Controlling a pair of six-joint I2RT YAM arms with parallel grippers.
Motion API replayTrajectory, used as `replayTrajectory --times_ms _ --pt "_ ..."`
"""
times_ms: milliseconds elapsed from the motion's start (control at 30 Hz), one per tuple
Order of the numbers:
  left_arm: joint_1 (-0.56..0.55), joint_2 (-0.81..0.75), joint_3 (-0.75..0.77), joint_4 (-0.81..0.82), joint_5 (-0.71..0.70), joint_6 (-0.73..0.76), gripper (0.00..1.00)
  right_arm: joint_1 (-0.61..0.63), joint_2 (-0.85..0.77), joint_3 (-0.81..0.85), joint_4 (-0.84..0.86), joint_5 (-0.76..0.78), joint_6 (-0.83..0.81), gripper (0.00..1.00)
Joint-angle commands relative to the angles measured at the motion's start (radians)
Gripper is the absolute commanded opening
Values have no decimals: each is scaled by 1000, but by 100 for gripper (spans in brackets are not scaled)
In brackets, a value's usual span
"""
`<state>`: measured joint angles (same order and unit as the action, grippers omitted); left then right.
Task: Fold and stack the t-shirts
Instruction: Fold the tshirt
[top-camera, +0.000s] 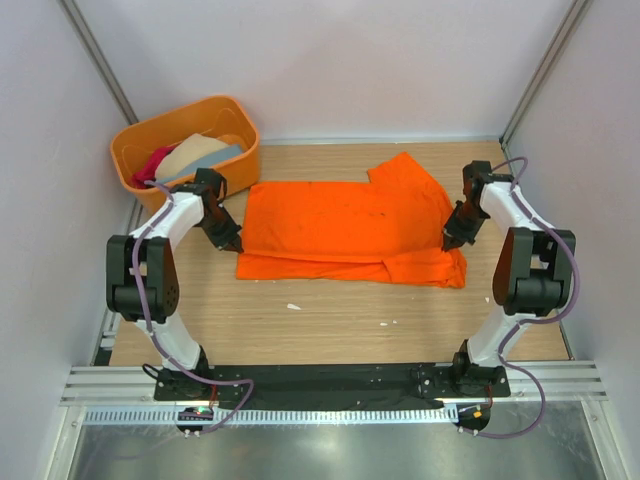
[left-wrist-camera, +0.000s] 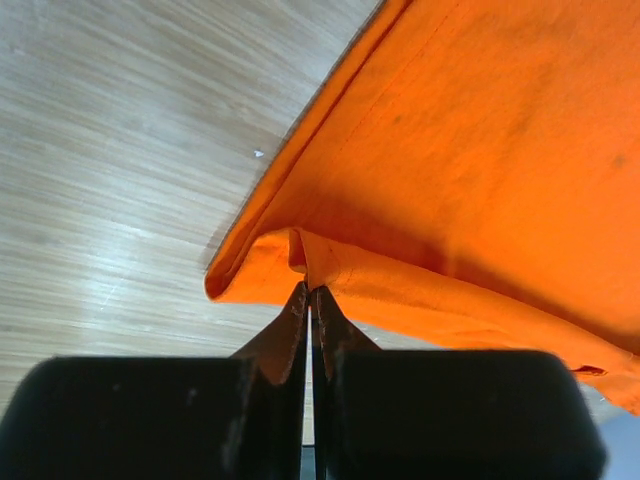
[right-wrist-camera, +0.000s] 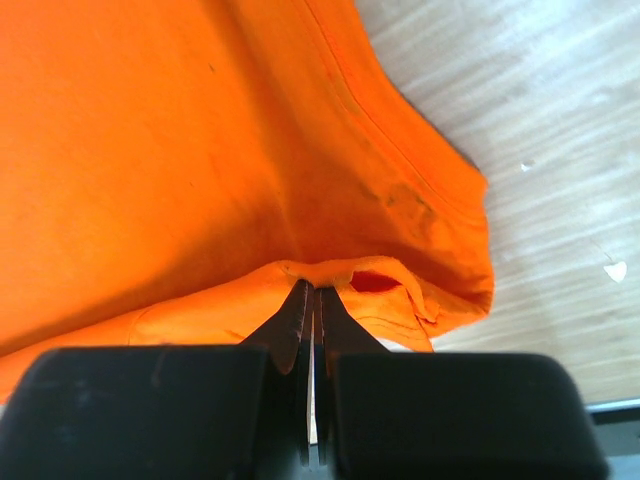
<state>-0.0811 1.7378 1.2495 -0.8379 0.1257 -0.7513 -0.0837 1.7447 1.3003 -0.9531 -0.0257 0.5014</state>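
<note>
Left gripper (left-wrist-camera: 308, 290) jaws pressed together, a small pucker of orange cloth pinched at the tips on the near-left corner of the orange t-shirt (top-camera: 340, 225). Right gripper (right-wrist-camera: 310, 288) likewise closed, nipping a raised fold at the shirt's near-right corner, beside the sleeve hem. Shirt lies spread across the middle of the wooden table (top-camera: 330, 310), long axis left to right. Its near edge is doubled over in a narrow band, and one sleeve sticks out toward the far right. Both arms reach in from opposite sides, one at each end of the near edge. Orange plastic tub (top-camera: 125, 160) sits at the far-left corner, right up against the spread shirt. It holds a beige shirt (top-camera: 195, 152), a grey-blue shirt (top-camera: 218, 160) and a crimson-pink shirt (top-camera: 152, 165), all bunched. A few white specks (top-camera: 293, 306) on the bare wood, nearer than the shirt.
</note>
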Motion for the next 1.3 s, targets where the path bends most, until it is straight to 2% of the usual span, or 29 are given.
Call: replayTrajectory --times_ms 0,367,1267 --pt "-2 28 54 17 -17 12 0 -7 25 63 40 -19 -23 1" --pt "-3 101 129 26 -20 7 0 -51 90 76 34 10 -15 1" --pt "-8 226 222 10 -64 -14 0 -71 188 139 62 -60 -31 1"
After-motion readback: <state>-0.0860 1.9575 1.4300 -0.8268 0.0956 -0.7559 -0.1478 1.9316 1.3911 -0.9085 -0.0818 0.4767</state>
